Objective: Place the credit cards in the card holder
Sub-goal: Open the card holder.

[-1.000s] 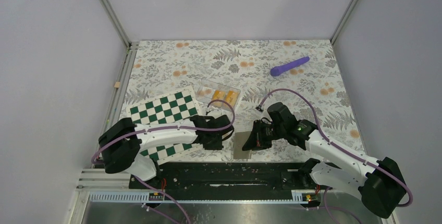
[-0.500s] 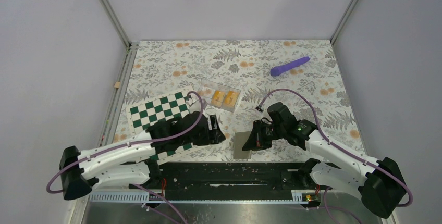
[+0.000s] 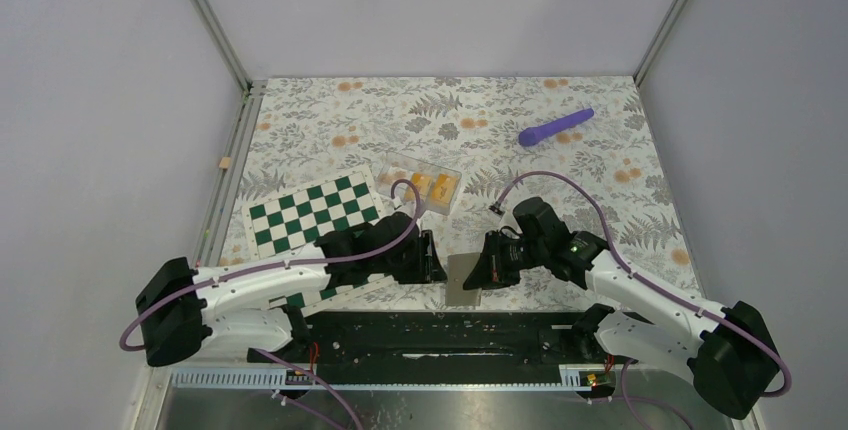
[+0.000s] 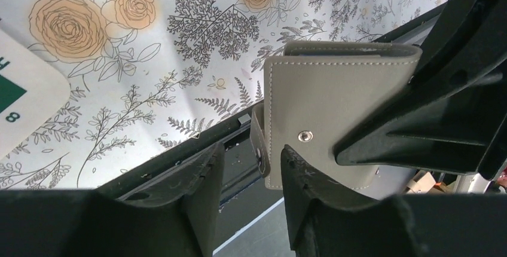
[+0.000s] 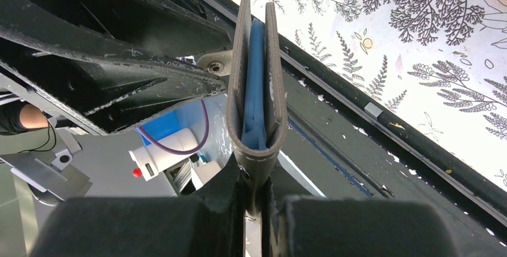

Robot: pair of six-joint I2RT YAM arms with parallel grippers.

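Two orange-yellow credit cards (image 3: 430, 187) lie in a clear plastic tray (image 3: 398, 169) at mid-table. My right gripper (image 3: 489, 268) is shut on the grey card holder (image 3: 463, 281) and holds it on edge at the table's near edge. In the right wrist view its fingers (image 5: 254, 182) pinch the folded spine of the card holder (image 5: 254, 89), whose blue lining shows between the two flaps. My left gripper (image 3: 432, 262) is open just left of the holder. In the left wrist view the card holder (image 4: 335, 95) has its snap tab (image 4: 258, 143) between the gripper's (image 4: 251, 155) open fingers.
A green-and-white chessboard (image 3: 300, 212) lies at the left, partly under my left arm; its corner shows in the left wrist view (image 4: 18, 101). A purple rod (image 3: 556, 127) lies at the far right. The black base rail (image 3: 420, 335) runs along the near edge.
My left arm's elbow swung out to the left and partly back. Its gripper ended slightly further right, close against the card holder. My right gripper and the holder stayed still.
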